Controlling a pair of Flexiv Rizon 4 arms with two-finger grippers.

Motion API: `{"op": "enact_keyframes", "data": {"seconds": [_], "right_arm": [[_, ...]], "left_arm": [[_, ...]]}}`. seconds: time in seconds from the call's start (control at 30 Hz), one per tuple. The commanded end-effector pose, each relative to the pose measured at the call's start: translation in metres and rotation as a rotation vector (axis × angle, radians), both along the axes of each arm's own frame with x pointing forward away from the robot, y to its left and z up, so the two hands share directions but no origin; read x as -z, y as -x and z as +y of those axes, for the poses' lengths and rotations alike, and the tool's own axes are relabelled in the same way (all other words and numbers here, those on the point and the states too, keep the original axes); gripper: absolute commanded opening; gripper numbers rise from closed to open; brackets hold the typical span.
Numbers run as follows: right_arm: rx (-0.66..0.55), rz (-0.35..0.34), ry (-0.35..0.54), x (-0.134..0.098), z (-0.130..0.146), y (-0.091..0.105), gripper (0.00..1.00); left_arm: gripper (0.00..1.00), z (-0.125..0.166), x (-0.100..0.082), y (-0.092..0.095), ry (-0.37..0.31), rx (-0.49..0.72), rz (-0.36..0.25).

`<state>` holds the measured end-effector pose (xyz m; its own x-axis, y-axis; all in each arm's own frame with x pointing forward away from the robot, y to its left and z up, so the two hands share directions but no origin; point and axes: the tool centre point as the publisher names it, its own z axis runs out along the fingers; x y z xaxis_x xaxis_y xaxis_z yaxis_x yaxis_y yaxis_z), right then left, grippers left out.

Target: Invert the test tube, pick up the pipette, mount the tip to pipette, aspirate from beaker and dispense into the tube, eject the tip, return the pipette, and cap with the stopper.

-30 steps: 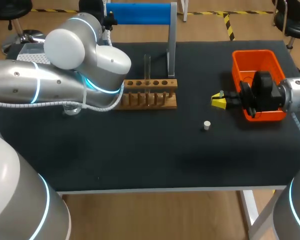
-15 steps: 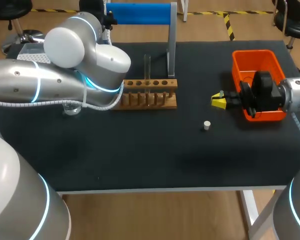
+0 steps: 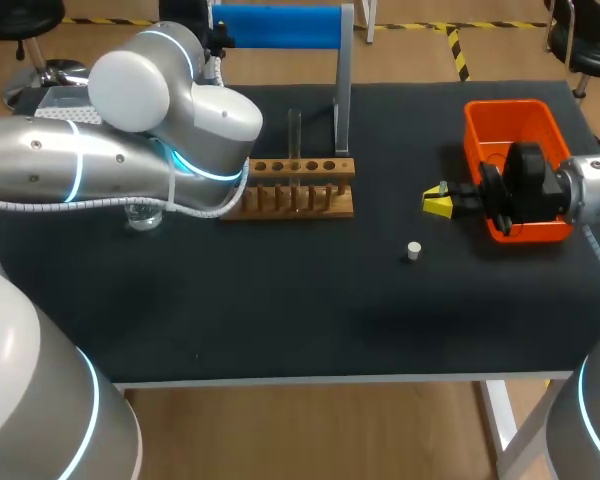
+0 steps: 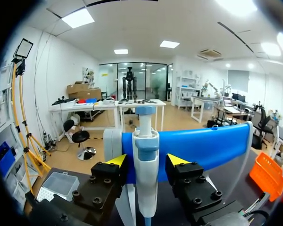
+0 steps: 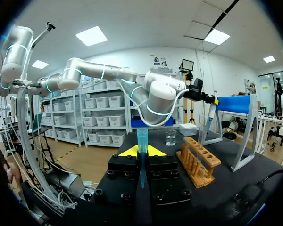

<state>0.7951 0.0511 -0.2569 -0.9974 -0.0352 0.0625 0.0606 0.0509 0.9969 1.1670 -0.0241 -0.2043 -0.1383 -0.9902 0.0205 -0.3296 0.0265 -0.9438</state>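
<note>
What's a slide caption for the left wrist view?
Open left gripper flanks the pipette on the blue stand, fingers clear of it.

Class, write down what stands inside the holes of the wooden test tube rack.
One clear glass test tube stands upright in a hole of the wooden rack; the other holes in view hold nothing. The left arm covers the rack's left end, hiding anything there.
</note>
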Motion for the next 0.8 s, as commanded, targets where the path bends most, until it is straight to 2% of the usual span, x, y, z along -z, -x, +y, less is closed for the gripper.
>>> {"op": "enact_keyframes", "data": {"seconds": [0.03, 0.07, 0.2, 0.27, 0.47, 0.8], "right_arm": [[0.001, -0.001, 0.001, 0.0, 0.0, 0.0, 0.0], [0.001, -0.001, 0.001, 0.0, 0.0, 0.0, 0.0], [0.001, -0.001, 0.001, 0.0, 0.0, 0.0, 0.0], [0.001, -0.001, 0.001, 0.0, 0.0, 0.0, 0.0], [0.001, -0.001, 0.001, 0.0, 0.0, 0.0, 0.0], [0.001, -0.001, 0.001, 0.0, 0.0, 0.0, 0.0]], "left_arm": [[0.48, -0.001, -0.001, -0.003, -0.002, 0.0, 0.008], [0.45, -0.001, -0.001, -0.003, -0.003, 0.0, 0.008], [0.03, 0.0, 0.0, -0.003, -0.001, -0.004, 0.009], [0.0, 0.0, 0.0, -0.002, -0.002, -0.006, 0.01], [0.0, 0.001, -0.003, 0.0, -0.004, -0.011, 0.008], [0.0, 0.002, -0.023, 0.004, -0.022, -0.016, -0.02]]}}
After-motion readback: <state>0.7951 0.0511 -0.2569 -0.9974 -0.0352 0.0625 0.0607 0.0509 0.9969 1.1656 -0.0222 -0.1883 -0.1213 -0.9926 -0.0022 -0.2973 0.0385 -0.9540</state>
